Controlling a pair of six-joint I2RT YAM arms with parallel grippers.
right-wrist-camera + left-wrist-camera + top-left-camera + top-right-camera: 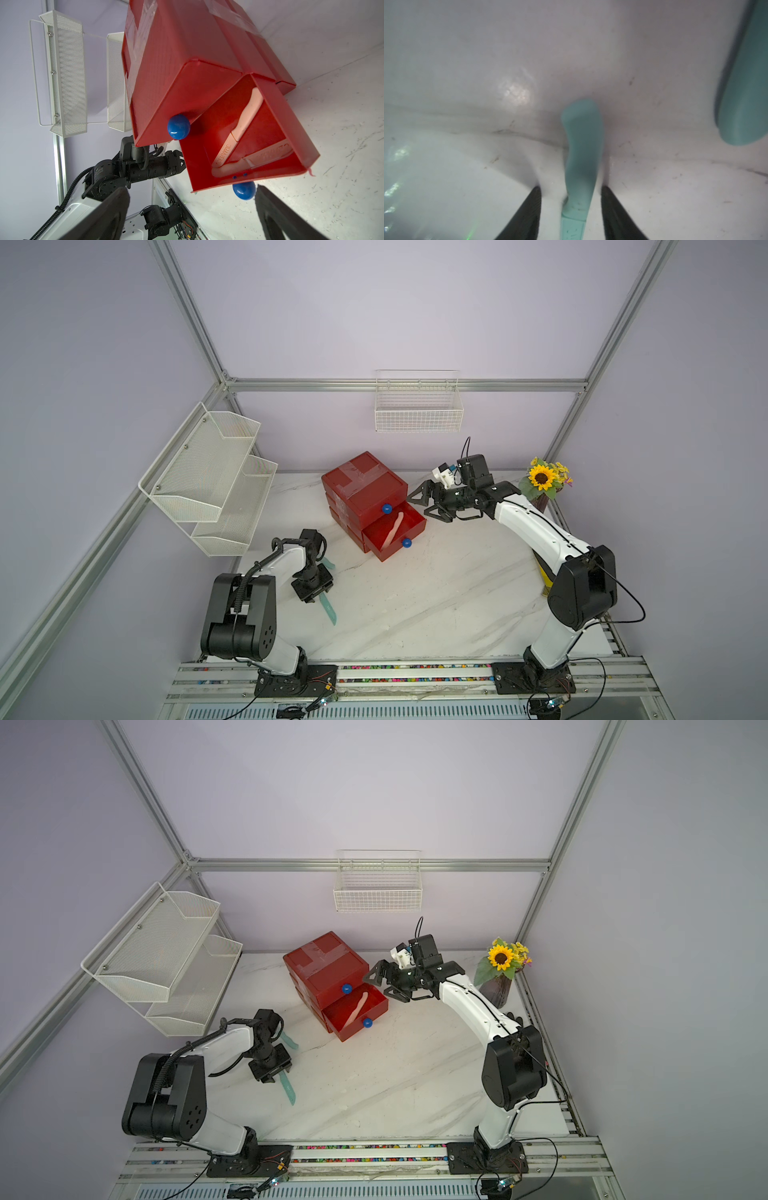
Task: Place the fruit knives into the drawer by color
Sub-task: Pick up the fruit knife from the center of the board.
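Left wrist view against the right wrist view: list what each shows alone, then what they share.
Left wrist only: two teal knives on the table, one lying untouched between the open left gripper fingers, one off to the side. Right wrist only: the red cabinet, its open drawer holding two pink knives, blue knobs, white wire baskets, the left arm, the open right gripper. Shared: the white marbled table.

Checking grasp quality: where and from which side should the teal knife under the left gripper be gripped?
Probably its handle, near the blade, from above with fingers across the narrow width: the teal knife lies flat on the table, and the left gripper straddles that spot.
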